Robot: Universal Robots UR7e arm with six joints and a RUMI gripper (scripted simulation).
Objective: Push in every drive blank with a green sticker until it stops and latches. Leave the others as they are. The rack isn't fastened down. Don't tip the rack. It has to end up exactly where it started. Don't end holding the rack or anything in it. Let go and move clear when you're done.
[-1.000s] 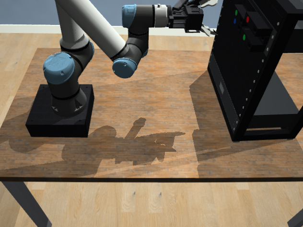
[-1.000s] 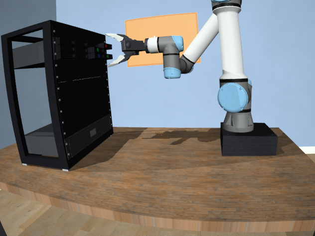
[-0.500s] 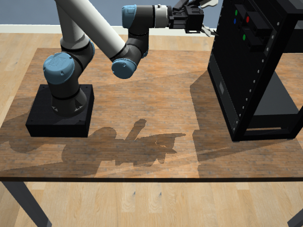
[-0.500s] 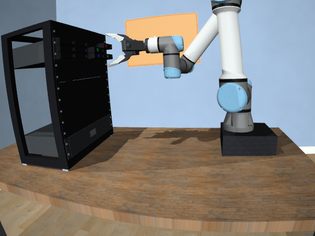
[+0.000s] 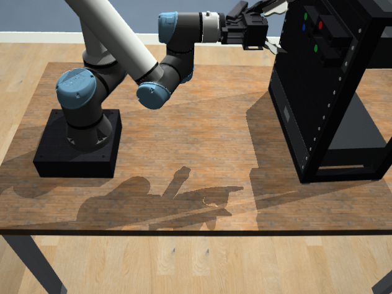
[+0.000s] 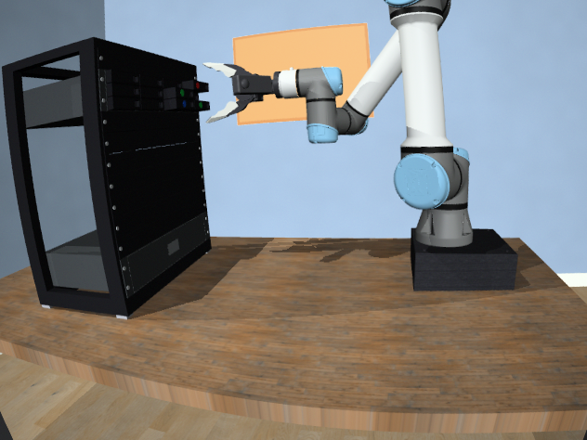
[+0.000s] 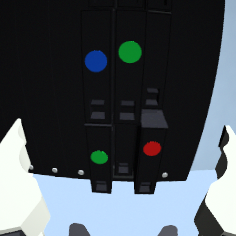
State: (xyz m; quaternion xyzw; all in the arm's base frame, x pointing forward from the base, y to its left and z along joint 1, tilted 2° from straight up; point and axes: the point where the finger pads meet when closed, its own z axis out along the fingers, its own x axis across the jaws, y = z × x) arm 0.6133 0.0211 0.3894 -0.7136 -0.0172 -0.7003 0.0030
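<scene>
The black rack (image 5: 319, 95) stands on the table, also in the exterior view (image 6: 113, 179). Drive blanks sit in its top rows. One green-sticker blank (image 5: 315, 48) (image 6: 200, 104) (image 7: 99, 157) sticks out of the front. Beside it a red-sticker blank (image 5: 320, 24) (image 6: 197, 85) (image 7: 152, 148) also sticks out. Another green-sticker blank (image 5: 305, 15) (image 6: 182, 91) (image 7: 130, 51) and a blue-sticker blank (image 5: 304, 27) (image 6: 184, 103) (image 7: 95, 61) sit further in. My gripper (image 5: 278, 28) (image 6: 208, 93) (image 7: 124, 124) is open and empty, right in front of the blanks. One finger is above and one below the protruding pair.
The arm's black base block (image 5: 75, 148) (image 6: 463, 265) sits at the table's other end. An orange panel (image 6: 303, 71) hangs on the wall behind the gripper. The rack's lower front is covered with plain black panels (image 6: 161, 189).
</scene>
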